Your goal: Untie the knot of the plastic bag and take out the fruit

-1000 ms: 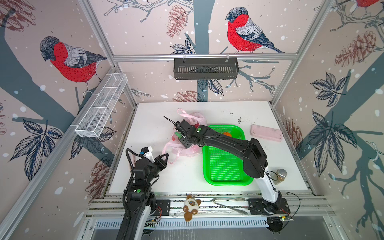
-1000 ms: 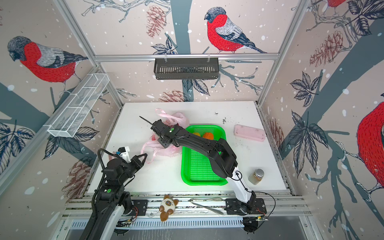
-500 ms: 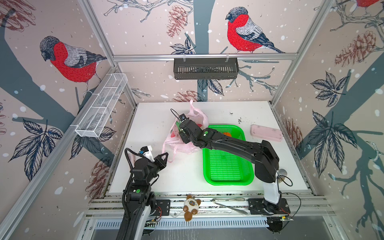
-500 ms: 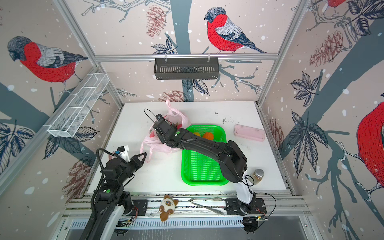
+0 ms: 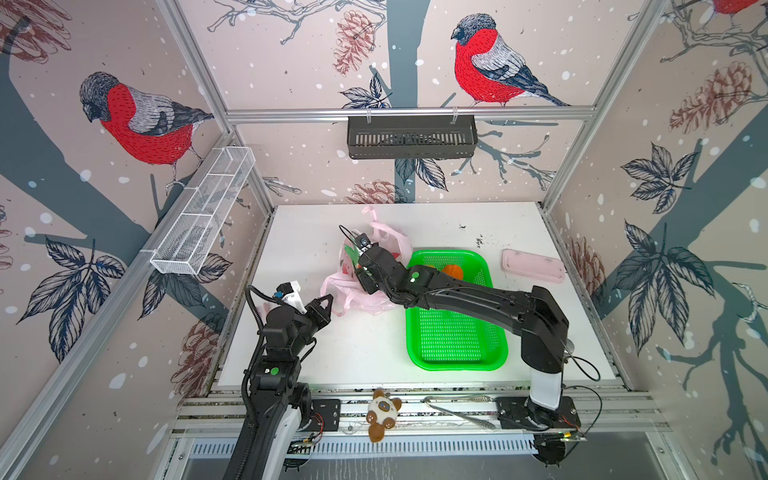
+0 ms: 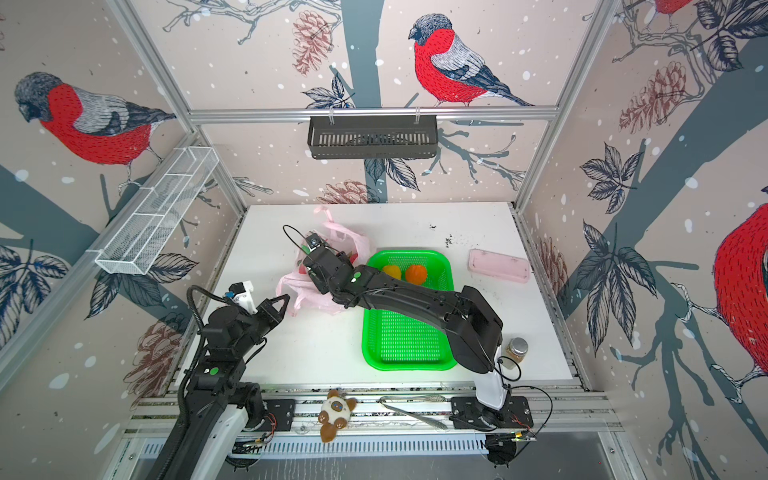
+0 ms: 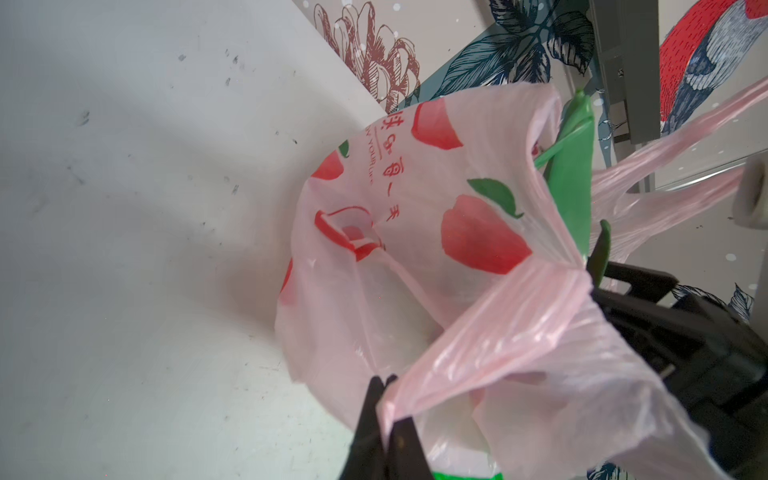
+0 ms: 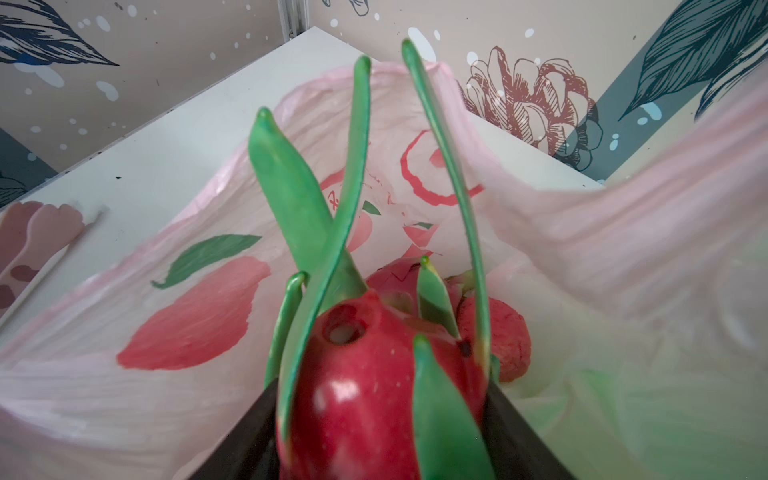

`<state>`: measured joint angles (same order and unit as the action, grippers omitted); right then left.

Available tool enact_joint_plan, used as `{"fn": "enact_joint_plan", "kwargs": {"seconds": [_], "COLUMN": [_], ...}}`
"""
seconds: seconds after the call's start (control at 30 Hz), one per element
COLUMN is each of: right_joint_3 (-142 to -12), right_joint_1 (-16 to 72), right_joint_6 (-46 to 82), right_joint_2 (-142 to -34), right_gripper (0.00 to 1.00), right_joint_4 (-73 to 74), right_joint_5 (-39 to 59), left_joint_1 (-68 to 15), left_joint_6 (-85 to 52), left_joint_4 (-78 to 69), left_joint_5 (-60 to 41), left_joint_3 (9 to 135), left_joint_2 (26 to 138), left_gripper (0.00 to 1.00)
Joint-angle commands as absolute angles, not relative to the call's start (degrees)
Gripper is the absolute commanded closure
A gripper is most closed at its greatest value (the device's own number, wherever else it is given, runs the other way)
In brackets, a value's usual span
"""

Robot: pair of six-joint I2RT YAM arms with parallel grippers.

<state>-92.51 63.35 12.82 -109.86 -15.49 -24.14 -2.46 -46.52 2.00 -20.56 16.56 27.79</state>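
Note:
The pale pink plastic bag [image 5: 353, 296] [image 6: 308, 297] lies open left of the green basket. No knot shows; its handle strips [image 5: 370, 214] hang loose. My left gripper [image 7: 384, 380] [image 5: 326, 300] is shut on a bunched edge of the bag. My right gripper [image 8: 380, 399] [image 5: 354, 250] sits in the bag's mouth, shut on a magenta dragon fruit [image 8: 357, 395] with long green scales. Behind it in the bag lie another dragon fruit [image 8: 395, 276] and a small red bumpy ball [image 8: 509, 345]. A yellow ball [image 6: 392, 272] and an orange ball [image 6: 415, 274] rest in the basket.
The green basket [image 5: 457, 362] stands centre right under my right arm. A flat pink case [image 5: 534, 266] lies at the back right, a small jar [image 6: 517, 348] by the right arm's base. A plush toy [image 5: 384, 413] and metal tongs [image 5: 457, 401] lie on the front rail.
My right gripper has turned and shifted slightly back at the bag's mouth with the dragon fruit, its elbow swinging right. A handle strip has flicked up towards the back. The left arm has risen slightly.

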Motion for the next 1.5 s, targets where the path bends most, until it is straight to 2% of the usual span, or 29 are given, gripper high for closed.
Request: {"fn": "enact_joint_plan", "kwargs": {"seconds": [0.0, 0.27, 0.97, 1.47], "right_joint_3": [-91.47, -89.17, -92.42, -90.88], "right_joint_1": [64.28, 66.35, 67.15, 67.50], "right_joint_6": [11.91, 11.35, 8.59, 14.15], "right_joint_2": [-108.52, -105.28, -104.14, -103.62], "right_gripper": [0.89, 0.88, 0.88, 0.88], "right_joint_4": [-11.69, -8.21, 6.62, 18.34], "right_joint_5": [-26.63, -30.56, -36.09, -38.40], "left_joint_1": [-2.55, -2.51, -2.52, -2.50], "left_joint_6": [-44.26, -42.41, -42.71, -41.83], "left_joint_4": [-5.61, -7.78, -0.29, 0.63], "left_joint_5": [-18.29, -18.04, -17.40, -15.86], "left_joint_3": [19.19, 22.16, 18.06, 17.31], "left_joint_2": [30.78, 35.77, 28.81, 27.76], "left_gripper": [1.00, 1.00, 1.00, 1.00]}}
